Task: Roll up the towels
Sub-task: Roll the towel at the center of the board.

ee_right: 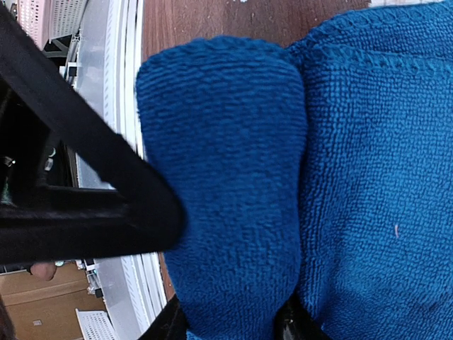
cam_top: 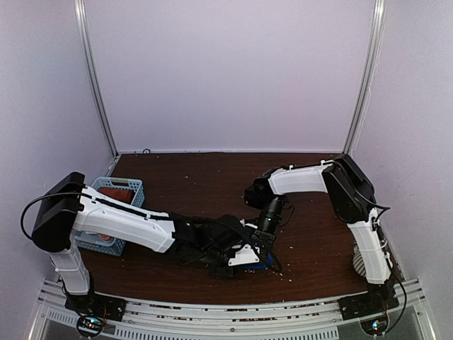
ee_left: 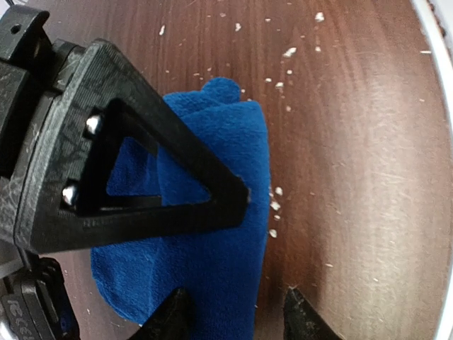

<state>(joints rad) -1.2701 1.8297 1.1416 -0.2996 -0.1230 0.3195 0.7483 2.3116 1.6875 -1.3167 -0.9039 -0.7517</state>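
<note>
Near the front edge of the brown table (cam_top: 318,234), just ahead of the two arm bases, lies the blue towel (ee_left: 226,134) — both arms meet at it. It rests on the wood with one long side turned over into a thick, rounded roll, and a flatter layer spreads out beside that roll. The left arm stretches low across from its side. The right arm bends back and points down at the cloth.

The left gripper (ee_left: 237,265) sits over the towel. Its black triangular finger (ee_left: 141,177) lies across the upper layer, and the other finger shows at the bottom of the wrist view, with cloth between them. The jaws stand part-way apart; I cannot tell whether they pinch the cloth or only straddle it.

The right gripper (ee_right: 212,283) is at the rolled edge — the fat fold fills the gap between its fingers, and one tip touches the side of the roll. Here too I cannot tell whether it squeezes the roll or merely brackets it.

White crumbs (ee_left: 274,207) dot the wood just beside the towel. Well apart, at the left side of the table, stands a light blue basket (cam_top: 134,185), partly behind the left arm.
</note>
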